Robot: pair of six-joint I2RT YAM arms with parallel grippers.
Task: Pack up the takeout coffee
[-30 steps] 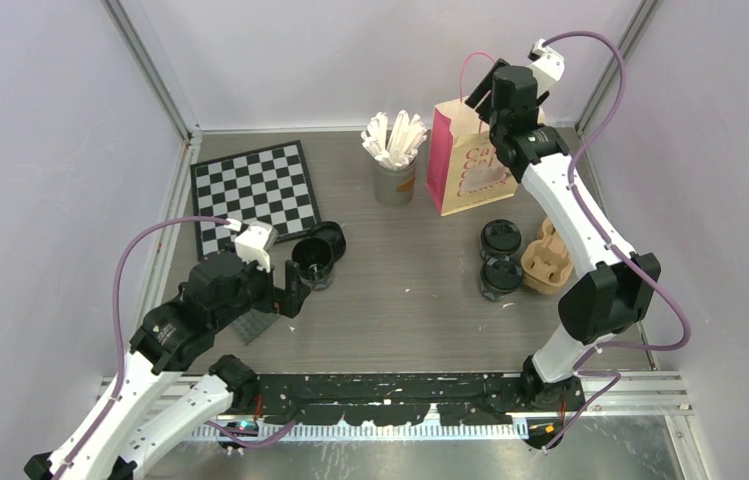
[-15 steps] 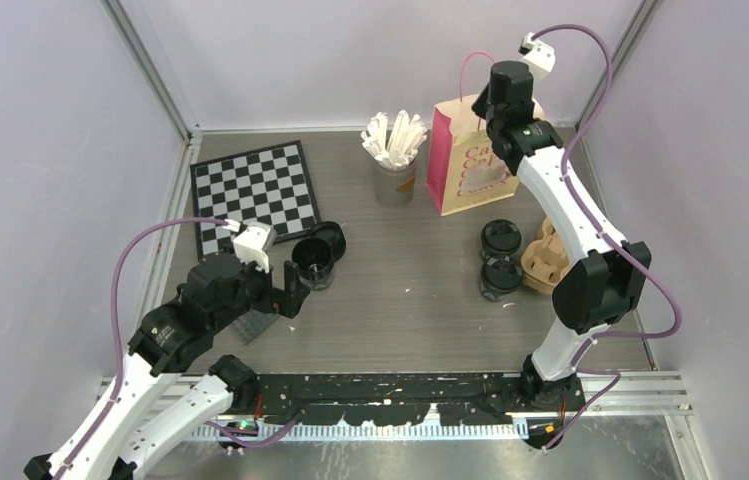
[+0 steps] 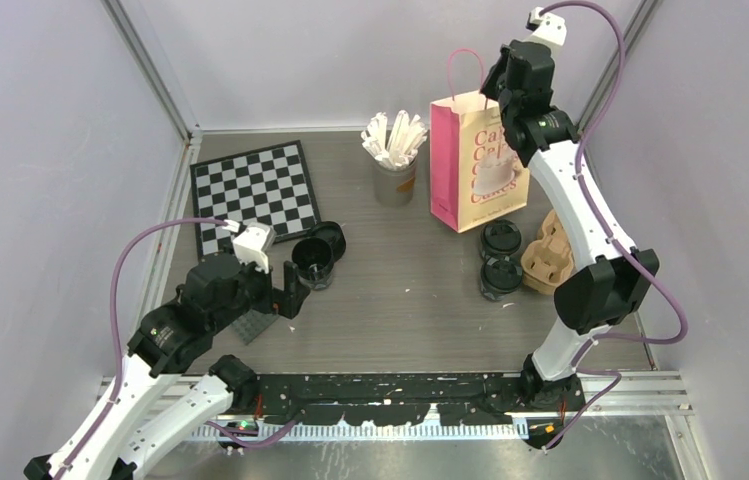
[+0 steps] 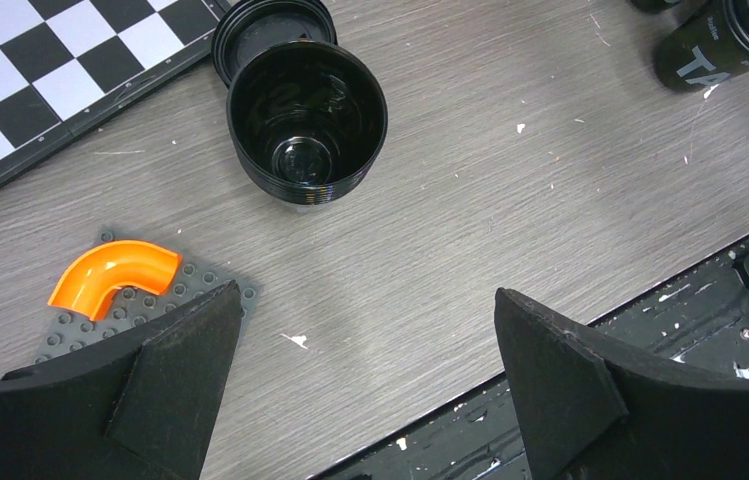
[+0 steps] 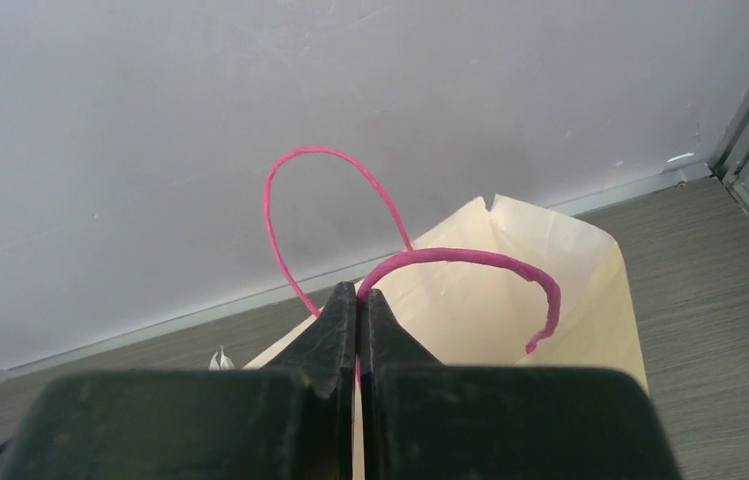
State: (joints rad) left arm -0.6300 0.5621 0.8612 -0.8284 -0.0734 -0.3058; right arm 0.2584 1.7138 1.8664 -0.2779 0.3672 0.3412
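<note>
Lettering on the pink paper bag [image 3: 455,165] reads only in part: two lines starting "Ca" and a lower word that looks like "Cakes", printed around a pale picture. The rest is hidden. On the side of one lidded cup [image 4: 715,45] I can read white letters "TA" and nothing more.

The takeout coffee is three small black cups. Two lidded cups [image 3: 501,256] stand upright, touching each other, just in front of the bag, each with a round black lid on. The third, an open cup [image 4: 307,120], stands well to the left of the bag and nearer the arm bases. It is glossy black inside and empty, and its loose lid [image 4: 272,22] lies against its far side.

My right gripper [image 5: 358,297] is pinched tight on one of the bag's pink loop handles [image 5: 295,205]. The bag's mouth is open and cream inside; I cannot see whether anything is in it. My left gripper [image 4: 365,305] is spread wide with nothing between its fingers, hovering over the table [image 4: 510,200], near the open cup and far left of the bag.

Just left of the bag stands a grey cup [image 3: 395,183] full of white wrapped sticks [image 3: 396,135]. A brown pulp carrier [image 3: 548,255] sits in front of the bag, right of the lidded cups. Farther left of the bag lies a chessboard [image 3: 255,190].
</note>
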